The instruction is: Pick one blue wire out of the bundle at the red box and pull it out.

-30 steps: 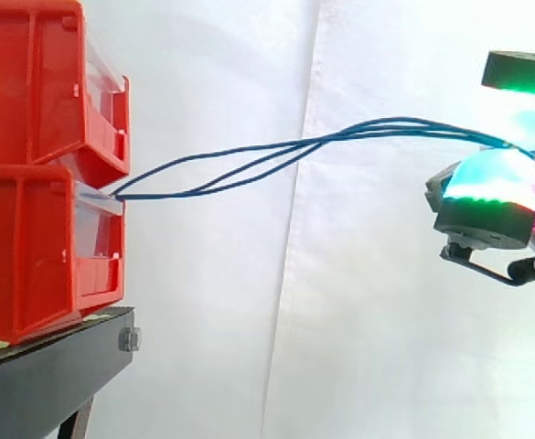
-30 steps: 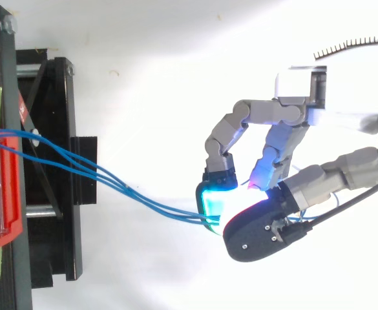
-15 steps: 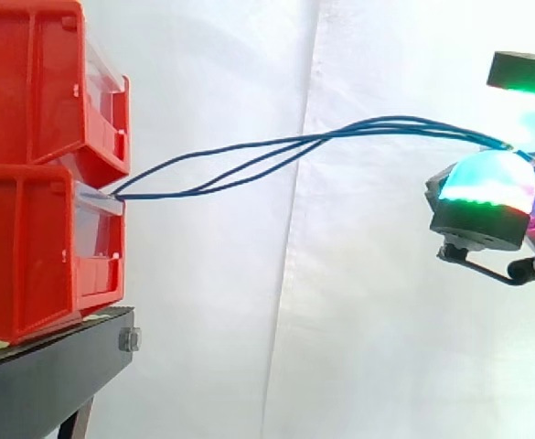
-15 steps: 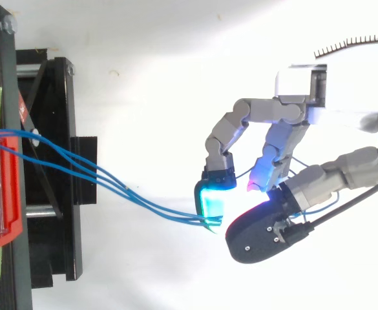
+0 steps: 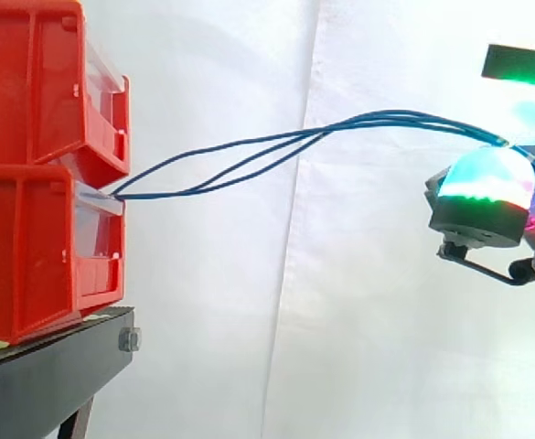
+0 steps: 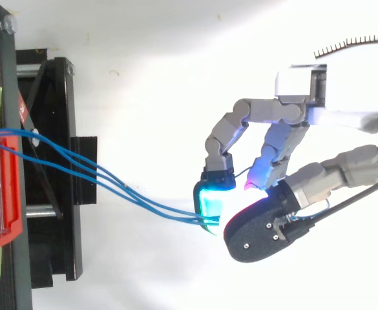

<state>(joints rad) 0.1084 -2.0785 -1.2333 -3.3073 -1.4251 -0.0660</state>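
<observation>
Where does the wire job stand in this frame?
Done: the robot hand pinches the blue wires well clear of the lower red bin. In hand: several strands run to its fingertips, so a single wire does not look separated. Left: every strand's far end sits at that bin; none is pulled out.

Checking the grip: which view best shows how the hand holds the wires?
Top view: the hand pinches the wires between curled fingers and thumb. Side view gives two glowing pads at its right edge, the wires running between them.
</observation>
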